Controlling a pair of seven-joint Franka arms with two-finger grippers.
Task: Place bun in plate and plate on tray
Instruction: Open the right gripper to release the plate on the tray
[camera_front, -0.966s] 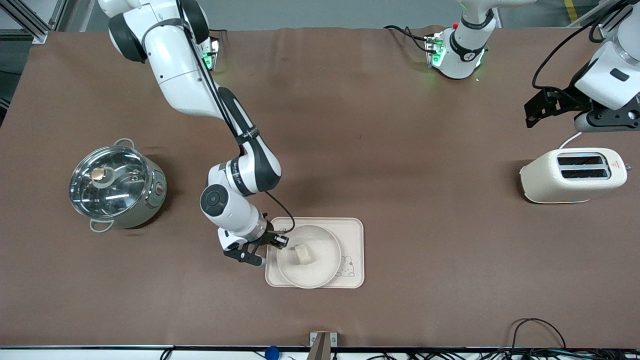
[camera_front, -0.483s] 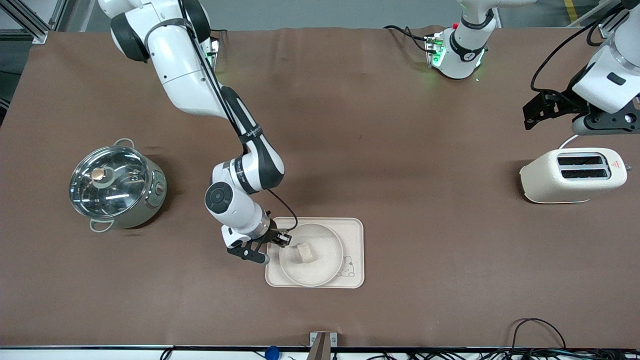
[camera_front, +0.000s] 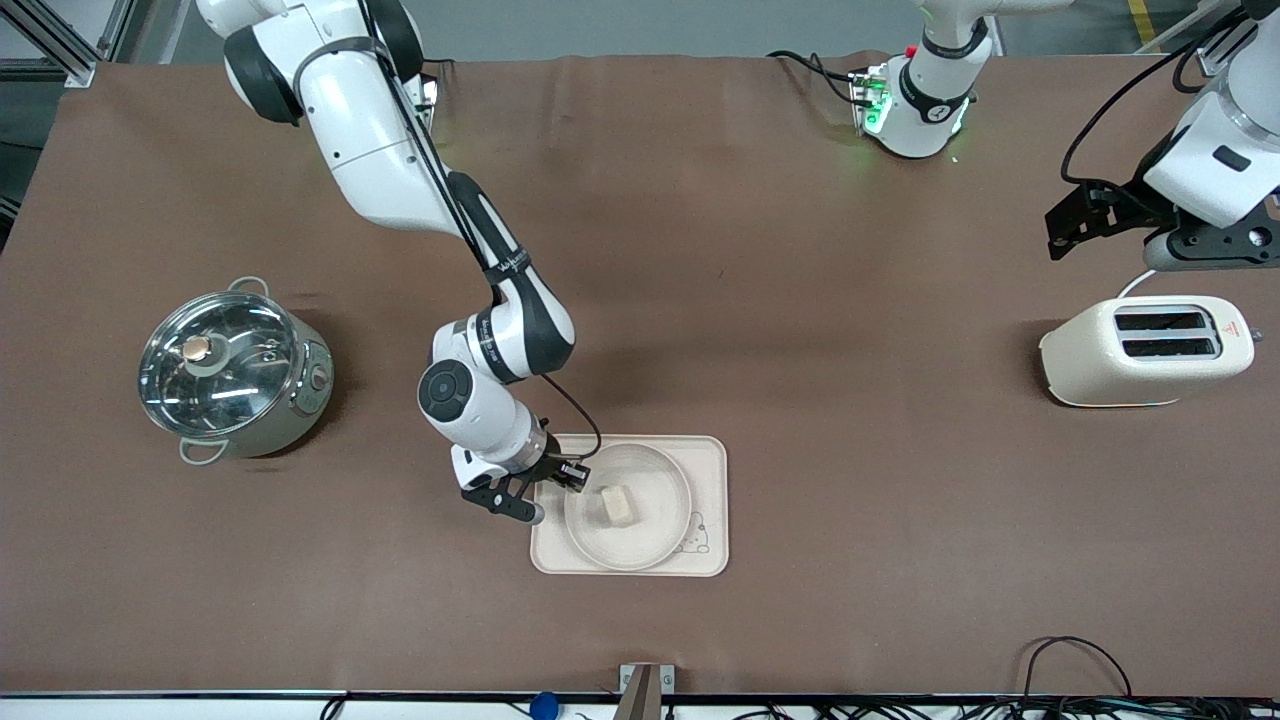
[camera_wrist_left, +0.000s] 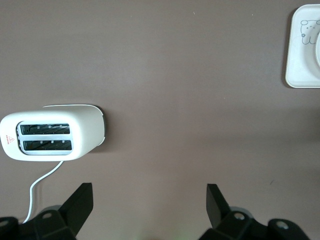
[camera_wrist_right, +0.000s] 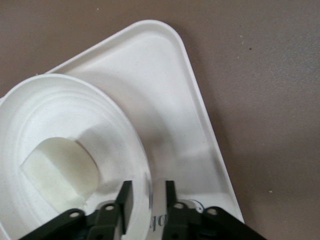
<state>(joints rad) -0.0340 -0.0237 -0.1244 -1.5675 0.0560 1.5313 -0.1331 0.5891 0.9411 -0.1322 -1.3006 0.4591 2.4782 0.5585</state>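
The bun (camera_front: 618, 505) lies in the round cream plate (camera_front: 650, 545), and the plate is on or just above the rectangular tray (camera_front: 705, 470) with its bunny drawing. My right gripper (camera_front: 570, 480) is opening around the plate's rim at the side toward the right arm's end of the table. In the right wrist view its fingers (camera_wrist_right: 146, 192) straddle the rim of the plate (camera_wrist_right: 65, 100), with the bun (camera_wrist_right: 60, 172) inside and the tray (camera_wrist_right: 160, 75) underneath. My left gripper (camera_front: 1070, 215) waits open and empty in the air by the toaster, and its wrist view shows the open fingers (camera_wrist_left: 150, 200).
A cream toaster (camera_front: 1145, 350) stands at the left arm's end of the table and also shows in the left wrist view (camera_wrist_left: 50, 132). A steel pot with a glass lid (camera_front: 235, 370) stands at the right arm's end. The tray's corner (camera_wrist_left: 300, 50) shows in the left wrist view.
My right gripper has slid a little toward the left arm's end, taking the plate and bun farther onto the tray. The left arm has shifted slightly.
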